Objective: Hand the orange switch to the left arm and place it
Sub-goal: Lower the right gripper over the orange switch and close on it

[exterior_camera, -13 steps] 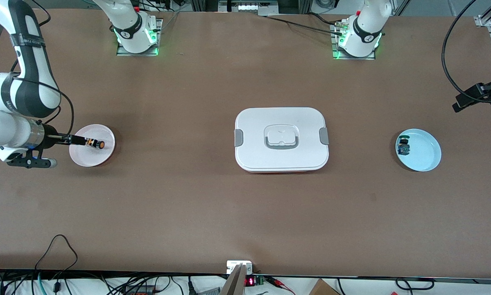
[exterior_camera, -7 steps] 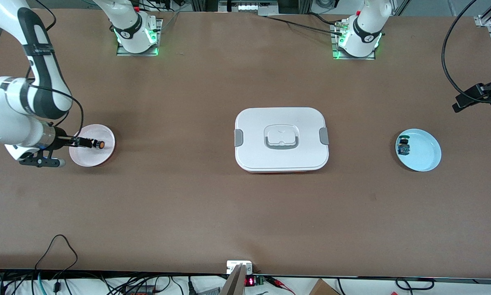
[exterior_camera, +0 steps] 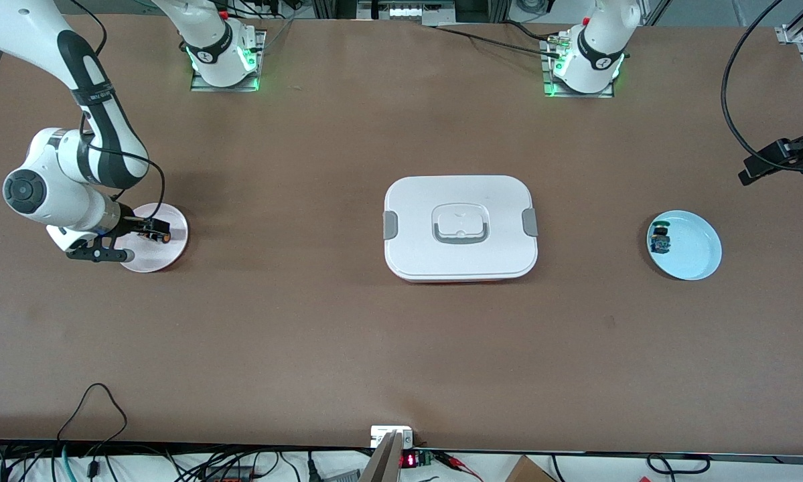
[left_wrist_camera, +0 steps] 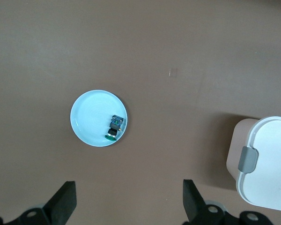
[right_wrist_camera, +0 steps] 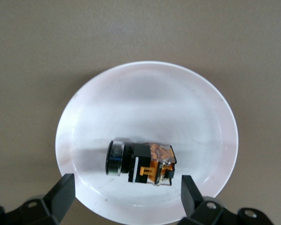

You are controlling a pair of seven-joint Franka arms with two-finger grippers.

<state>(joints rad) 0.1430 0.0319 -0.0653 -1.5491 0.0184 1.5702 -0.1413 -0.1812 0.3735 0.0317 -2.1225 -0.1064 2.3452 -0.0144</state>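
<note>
The orange switch (exterior_camera: 163,235) lies on its side on a white plate (exterior_camera: 173,224) at the right arm's end of the table. In the right wrist view the switch (right_wrist_camera: 141,162) shows its black-and-orange body, with the plate (right_wrist_camera: 178,108) under it. My right gripper (exterior_camera: 148,231) (right_wrist_camera: 126,201) is open just over the plate, its fingers apart on either side of the switch and not touching it. My left gripper (exterior_camera: 779,155) (left_wrist_camera: 129,206) is open and empty, high over the left arm's end of the table. The white box (exterior_camera: 460,227) stands mid-table.
A light blue plate (exterior_camera: 692,251) near the left arm's end holds a small green-capped, blue-bodied switch (exterior_camera: 660,239); both also show in the left wrist view, plate (left_wrist_camera: 91,119) and switch (left_wrist_camera: 114,127). The box's corner (left_wrist_camera: 267,164) shows there too. Cables run along the table's front edge.
The right arm has swung its wrist in toward the white plate and lower over it. The orange switch has stayed in place. The left arm has not moved.
</note>
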